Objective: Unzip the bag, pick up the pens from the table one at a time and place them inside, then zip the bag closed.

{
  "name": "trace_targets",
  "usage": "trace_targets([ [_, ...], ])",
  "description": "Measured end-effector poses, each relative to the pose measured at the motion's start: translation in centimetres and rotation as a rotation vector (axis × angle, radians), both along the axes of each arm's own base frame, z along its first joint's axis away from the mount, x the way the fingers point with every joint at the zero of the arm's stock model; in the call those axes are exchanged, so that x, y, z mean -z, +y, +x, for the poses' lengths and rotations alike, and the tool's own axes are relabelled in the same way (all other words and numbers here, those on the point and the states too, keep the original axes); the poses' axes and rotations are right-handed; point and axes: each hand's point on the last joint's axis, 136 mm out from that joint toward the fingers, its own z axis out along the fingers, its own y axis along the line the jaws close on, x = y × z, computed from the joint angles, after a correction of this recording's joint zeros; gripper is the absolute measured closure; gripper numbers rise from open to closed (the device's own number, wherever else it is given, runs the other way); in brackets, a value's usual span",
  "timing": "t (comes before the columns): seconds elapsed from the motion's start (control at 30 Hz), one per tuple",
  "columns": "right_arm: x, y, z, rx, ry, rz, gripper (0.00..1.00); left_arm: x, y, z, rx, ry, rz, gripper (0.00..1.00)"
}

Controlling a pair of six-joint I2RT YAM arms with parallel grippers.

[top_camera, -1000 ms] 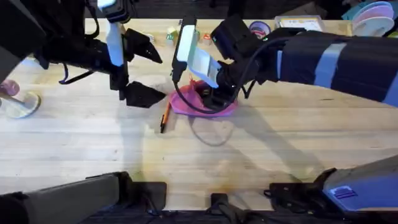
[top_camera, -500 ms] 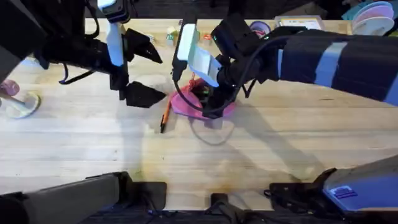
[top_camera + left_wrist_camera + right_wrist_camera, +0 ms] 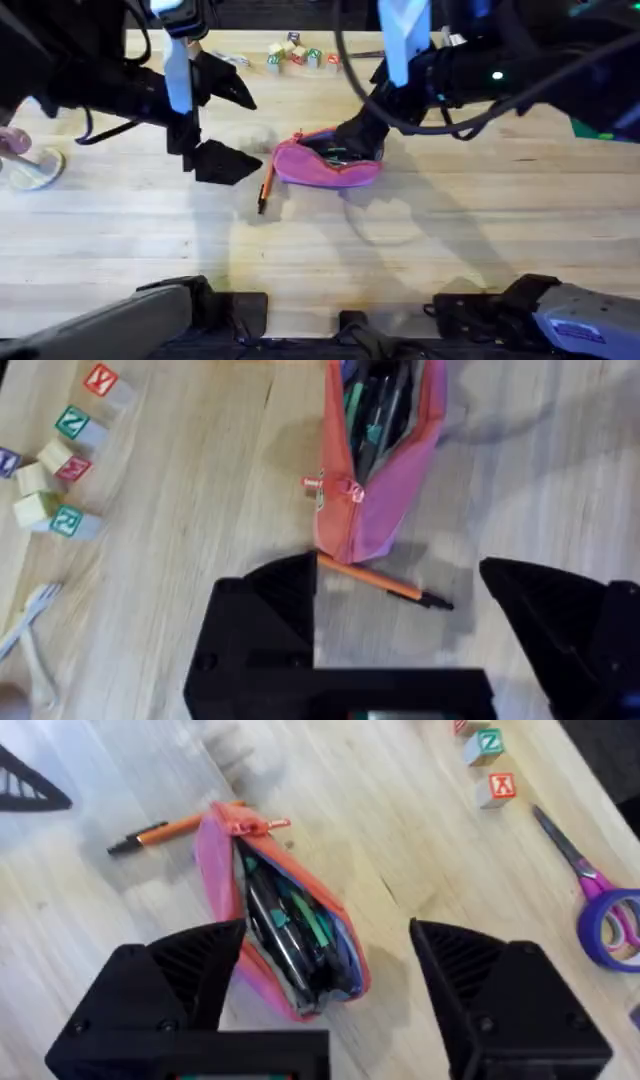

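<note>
The pink bag (image 3: 330, 165) lies unzipped on the table (image 3: 420, 250), with several dark and green pens showing inside it (image 3: 290, 925). An orange pen (image 3: 266, 188) with a dark tip rests on the wood against the bag's left end. My right gripper (image 3: 325, 985) hovers open well above the bag's mouth, holding nothing, and it sits over the bag's right part (image 3: 358, 135). My left gripper (image 3: 400, 630) is open and empty above the orange pen (image 3: 385, 582), left of the bag (image 3: 375, 470).
Letter blocks (image 3: 295, 52) sit at the table's far edge, with purple-handled scissors (image 3: 590, 890) near them. White plastic cutlery (image 3: 30, 620) lies by the blocks. A round pale object (image 3: 28, 168) stands at the left edge. Bare wood stretches in front of the bag.
My right arm has risen and pulled back to the right, off the bag. The bag now lies flatter with its mouth open. The left arm has hardly moved.
</note>
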Motion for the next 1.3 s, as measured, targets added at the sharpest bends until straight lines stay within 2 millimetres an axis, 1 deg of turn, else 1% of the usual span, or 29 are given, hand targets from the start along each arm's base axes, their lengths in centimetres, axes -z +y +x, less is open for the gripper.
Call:
trace_targets([
  [0.07, -0.9, -0.1, -0.3, 0.018, -0.006, 0.028, 0.003, -0.5, 0.3, -0.1, -0.027, -0.010, 0.023, 0.007],
  [0.1, -4.2, -0.9, -1.4, 0.052, -0.058, 0.102, 0.003, -3.2, 2.6, 0.1, -0.261, -0.001, 0.130, 0.007],
  [0.27, -5.0, -1.3, -1.5, 0.075, -0.076, 0.116, 0.003, -5.1, 3.3, -0.1, -0.414, 0.016, 0.116, 0.007],
  [0.43, -5.0, -1.4, -1.4, 0.098, -0.062, 0.131, 0.003, -6.4, 3.5, -0.8, -0.535, 0.044, 0.080, 0.007],
  [0.63, -5.0, -1.4, -1.4, 0.111, -0.053, 0.137, 0.004, -6.7, 3.3, -2.3, -0.581, 0.087, 0.061, 0.007],
  [1.03, -4.9, -1.5, -1.4, 0.118, -0.050, 0.139, 0.003, -6.4, 3.2, -2.9, -0.606, 0.134, 0.053, 0.006],
  [1.2, -4.9, -1.5, -1.4, 0.119, -0.050, 0.139, 0.004, -5.9, 3.9, -2.9, -0.714, 0.190, 0.074, 0.005],
  [1.3, -5.0, -1.5, -1.4, 0.119, -0.051, 0.139, 0.004, -5.4, 3.7, -3.1, -0.764, 0.225, 0.106, 0.004],
])
